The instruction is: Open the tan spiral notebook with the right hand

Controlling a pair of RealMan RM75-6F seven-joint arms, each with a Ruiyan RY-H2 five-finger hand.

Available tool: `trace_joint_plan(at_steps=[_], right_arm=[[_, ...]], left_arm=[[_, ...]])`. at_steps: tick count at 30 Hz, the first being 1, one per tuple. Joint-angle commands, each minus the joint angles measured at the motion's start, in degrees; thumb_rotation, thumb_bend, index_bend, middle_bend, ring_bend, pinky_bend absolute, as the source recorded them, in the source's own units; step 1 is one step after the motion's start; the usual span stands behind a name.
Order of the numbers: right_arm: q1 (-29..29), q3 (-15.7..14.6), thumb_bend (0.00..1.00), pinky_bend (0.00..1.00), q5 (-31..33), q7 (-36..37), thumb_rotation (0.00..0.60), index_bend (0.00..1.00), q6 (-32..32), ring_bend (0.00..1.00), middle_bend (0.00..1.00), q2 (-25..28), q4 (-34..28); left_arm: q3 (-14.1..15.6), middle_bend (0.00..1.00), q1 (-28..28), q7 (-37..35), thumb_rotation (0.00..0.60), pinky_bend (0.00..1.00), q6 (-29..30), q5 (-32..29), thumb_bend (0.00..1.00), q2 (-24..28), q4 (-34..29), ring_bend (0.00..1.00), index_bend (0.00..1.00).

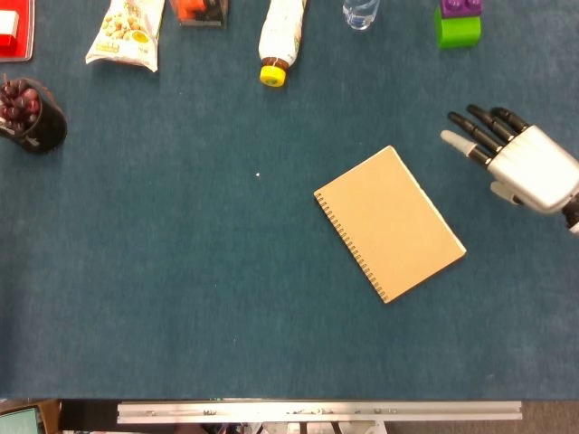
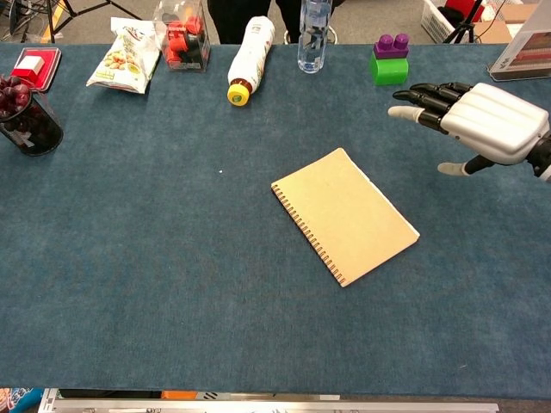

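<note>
The tan spiral notebook [image 1: 390,223] [image 2: 345,215] lies closed and flat on the blue table, turned at an angle, with its wire spine along the lower-left edge. My right hand [image 1: 517,163] [image 2: 472,120] hovers to the notebook's right, above its far corner, palm down with fingers stretched out and apart, pointing left. It holds nothing and does not touch the notebook. My left hand is in neither view.
Along the far edge stand a snack bag [image 2: 123,57], a lying bottle with a yellow cap [image 2: 247,60], a clear water bottle [image 2: 314,34] and a green and purple block [image 2: 389,58]. A dark cup of red fruit [image 2: 26,116] stands at the left.
</note>
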Motion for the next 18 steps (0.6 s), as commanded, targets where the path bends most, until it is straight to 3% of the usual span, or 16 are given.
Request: trace_joint_plan(at_steps=[1,10,15,18], right_arm=[[0.5,-0.4,0.19,0.20,0.7,-0.3,0.600,0.06,-1.4,0.00,0.02,-0.4,-0.3],[1.2,-1.4,0.21,0.18,1.4,-0.6,0.600,0.02,-2.5,0.00,0.00,-2.1,0.8],[2.2,-2.1,0.26,0.14,0.9,0.9,0.600,0.02,-2.2,0.00,0.00,-5.5,5.0],[3.0,-2.6,0.27,0.12,0.4,1.9,0.600,0.02,-1.7,0.00,0.00,-6.8,6.9]], left_arm=[[0.0,0.24,0.1,-0.2,0.600,0.23,0.1,0.0,0.07,-0.1,0.1,0.12,0.39],[0.0,0.20,0.5,-0.9,0.600,0.25,0.4,-0.1,0.07,-0.4,0.8,0.12,0.39],[0.2,0.20,1.1,-1.7,0.600,0.25,0.5,-0.8,0.07,-0.1,1.3,0.12,0.39],[0.1,0.14,1.3,-2.3,0.600,0.25,0.8,-0.7,0.07,-0.4,1.9,0.13,0.39]])
